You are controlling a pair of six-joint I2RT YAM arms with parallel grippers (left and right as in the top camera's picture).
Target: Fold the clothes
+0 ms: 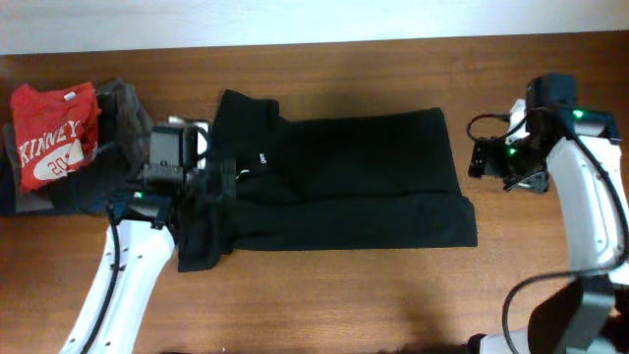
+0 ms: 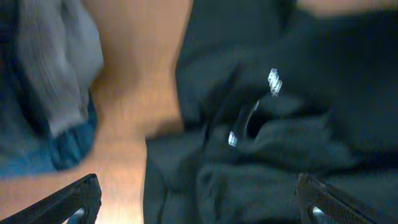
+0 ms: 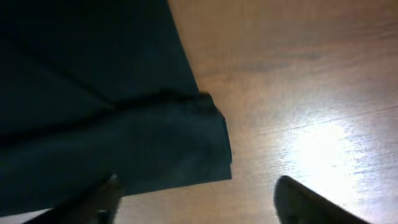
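The clothes (image 1: 354, 182), a black long-sleeved garment, lie spread across the middle of the table, bunched at the left end. My left gripper (image 1: 218, 182) hovers over that bunched left end. In the left wrist view it (image 2: 200, 205) is open wide, its fingertips (image 2: 78, 199) apart over rumpled black cloth (image 2: 249, 162) with a small white logo mark (image 2: 274, 81). My right gripper (image 1: 479, 157) sits just right of the garment's right edge. In the right wrist view it (image 3: 202, 205) is open and holds nothing, above the garment's corner (image 3: 211, 155) and bare wood.
A red shirt with white "KINNEY" print (image 1: 49, 133) lies at the far left on grey and dark folded garments (image 1: 123, 103). The left wrist view shows the grey garment (image 2: 56, 68) and blue cloth (image 2: 62, 146) beside the black garment. The wooden table (image 1: 393, 305) shows bare in front.
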